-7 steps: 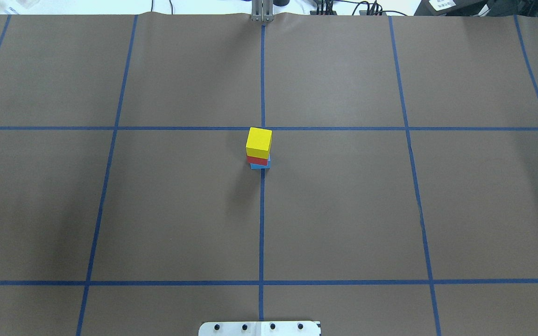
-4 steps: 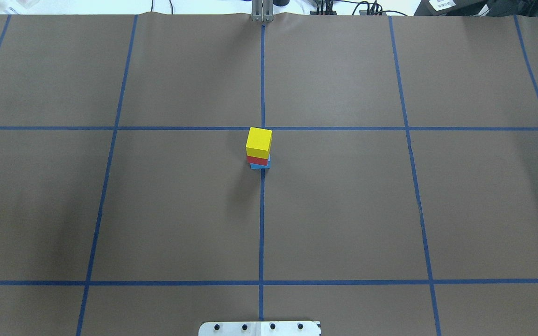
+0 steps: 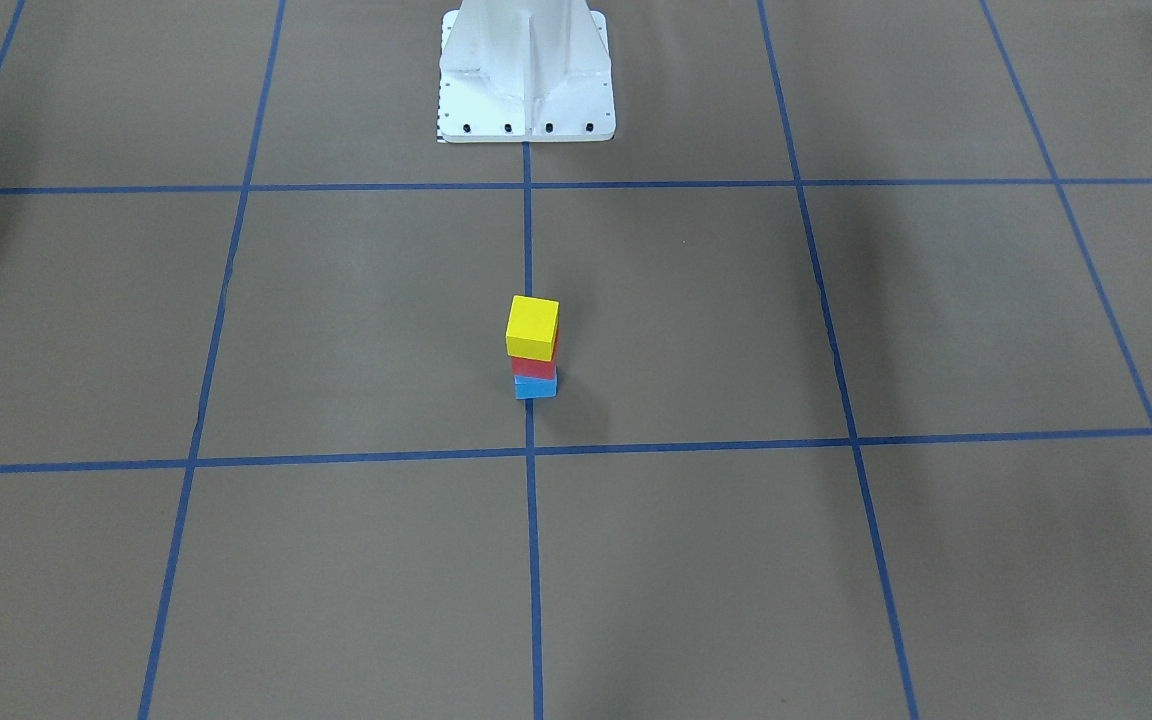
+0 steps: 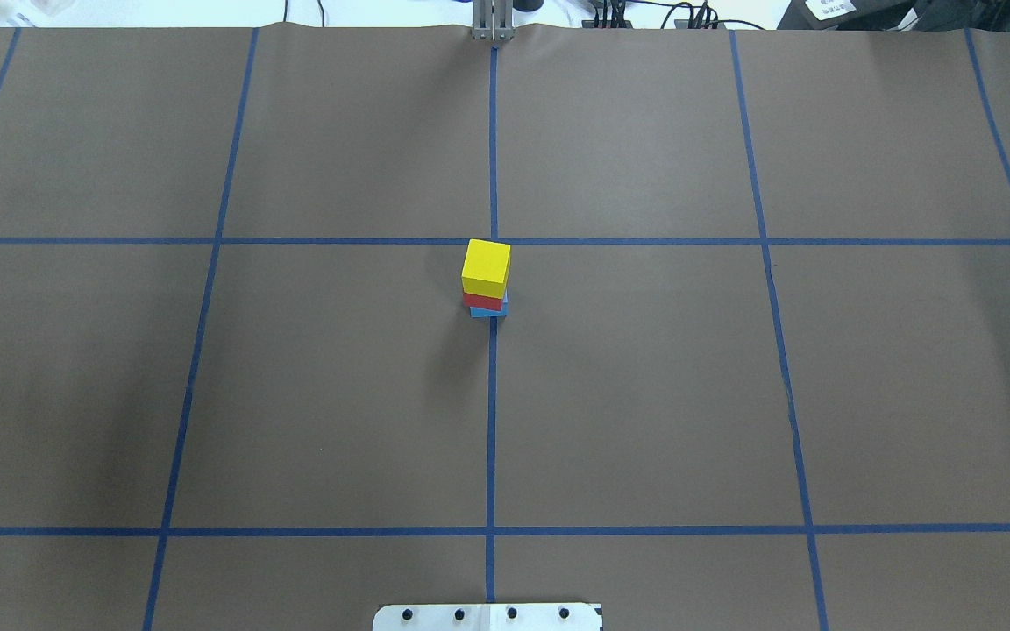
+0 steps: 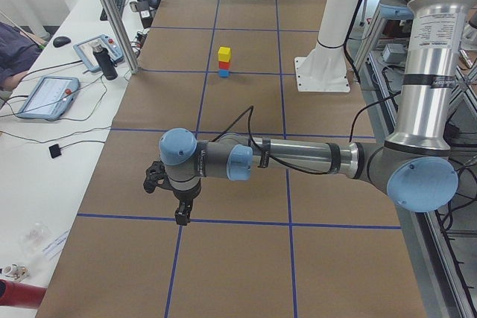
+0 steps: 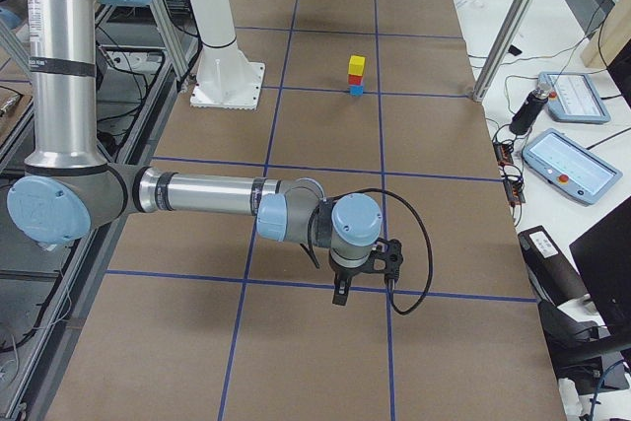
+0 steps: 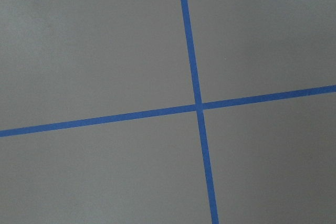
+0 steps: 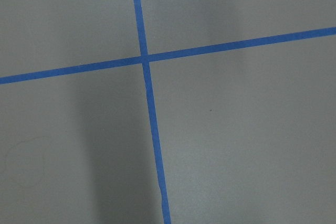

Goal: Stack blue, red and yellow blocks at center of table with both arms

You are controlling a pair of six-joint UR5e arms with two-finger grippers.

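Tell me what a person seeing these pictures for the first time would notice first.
First the tower in the middle of the table: the yellow block on the red block on the blue block, standing on the central tape line. Next, in the side views, the left arm and the right arm, each held high over the table near its own end, far from the tower.

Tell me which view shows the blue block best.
Exterior front-facing: the blue block shows its side face clearly. Overhead shows only a sliver; both side views show it small; the wrist views miss it.
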